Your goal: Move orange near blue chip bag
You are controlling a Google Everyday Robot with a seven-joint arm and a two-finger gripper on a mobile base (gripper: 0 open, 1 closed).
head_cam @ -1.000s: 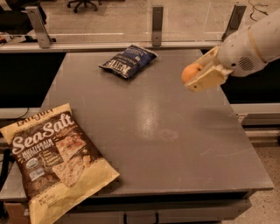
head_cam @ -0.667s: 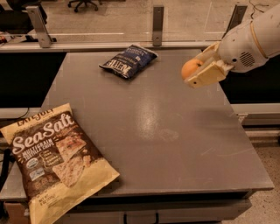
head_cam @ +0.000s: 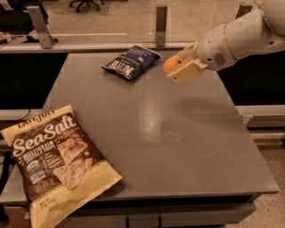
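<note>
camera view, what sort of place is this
Probably an office or lab workspace: a wheeled office chair behind, and a gray table edged by a glass partition on metal posts. The gripper hangs over the table's far right, jaws shut on the orange, right of the blue chip bag.

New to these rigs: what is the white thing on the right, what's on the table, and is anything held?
The white thing is a robot arm reaching in from the right. Its tip, a two-finger gripper, holds an orange above the far right of the grey table. The single camera looks down from the table's near side. A small blue chip bag lies at the far edge, left of the gripper. A large Sea Salt bag lies at the near left corner.
</note>
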